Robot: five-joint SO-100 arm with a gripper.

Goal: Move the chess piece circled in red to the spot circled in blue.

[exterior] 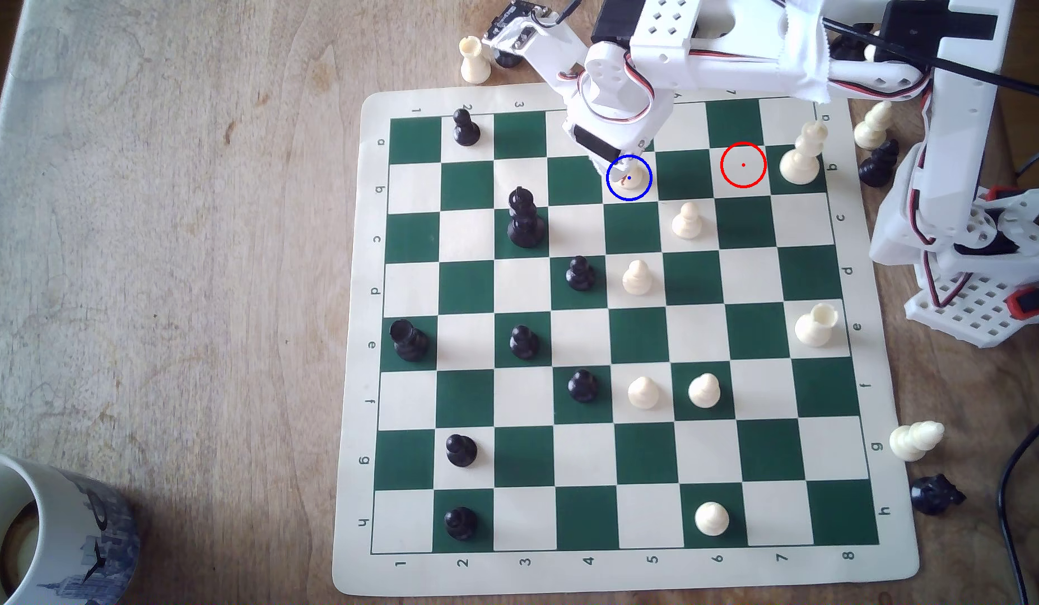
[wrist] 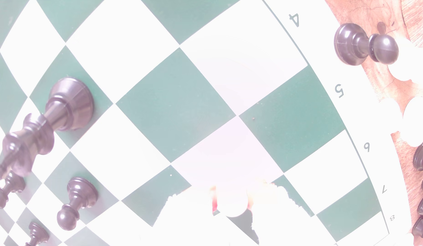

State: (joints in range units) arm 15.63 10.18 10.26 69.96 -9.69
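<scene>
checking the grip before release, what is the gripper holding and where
The gripper appears to clasp the cream pawn by its round head, over the blue-circled spot.

We see a worn wooden table point(exterior: 156, 232) in soft daylight, its grain pale and stained, and a patterned mug point(exterior: 45, 523) at the exterior view's lower left.

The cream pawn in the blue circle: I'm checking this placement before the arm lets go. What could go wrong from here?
1. The cream pawn sits inside the blue circle with the gripper right at it; a sideways retreat could tip it or drag it off the square.
2. The wrist view is washed out near the fingertips, so the grip state is unclear.
3. Another cream pawn stands on the diagonally adjacent square; a low swing might clip it.
</scene>
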